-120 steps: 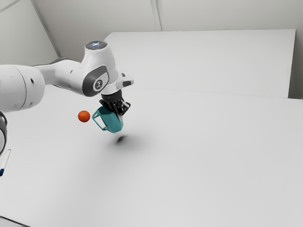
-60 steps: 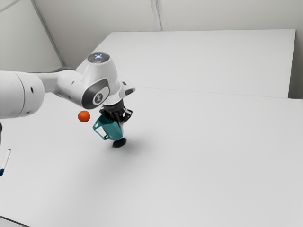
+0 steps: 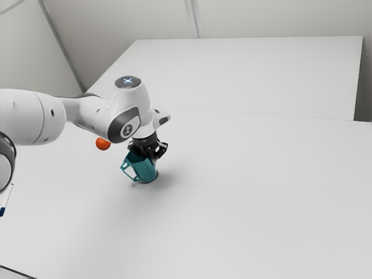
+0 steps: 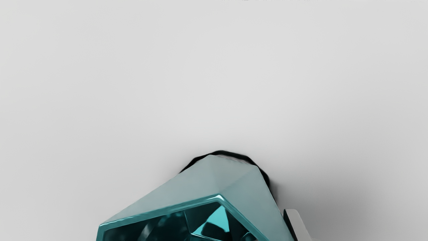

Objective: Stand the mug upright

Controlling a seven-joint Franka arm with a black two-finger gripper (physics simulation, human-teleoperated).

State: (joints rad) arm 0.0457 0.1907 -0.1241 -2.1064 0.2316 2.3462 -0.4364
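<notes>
The fingers [image 4: 297, 223] appear to be closed on the wall of the mug [image 3: 146, 170], one tip lying along its outer face, though with black linkage crowding the grip in the exterior view, I can't swear to the contact on the other side. The mug is directly below the fingers, mouth up towards the hand and leaning a little, its base down at the tabletop [image 3: 244, 192], touching or nearly so. I expect it to handle as light and stiff, with smooth, faceted faces that could slip or pivot under a loose pinch; if it is glass or ceramic, a hard landing might chip the foot. The upper wall seems a sound place to hold, clear of the handle [image 3: 122, 167], which juts from the fingers towards the exterior view's left. The next move likely calls for easing the lean out until the base sits flat, then letting go. Beyond the handle side, well apart from the fingers, lies an orange ball [image 3: 103, 144], partly covered by the arm; farther out is a pen [image 3: 6, 199]. The wrist view's edge crops the mug's mouth, and the dark rim around its foot could be a gap or merely shadow.
</notes>
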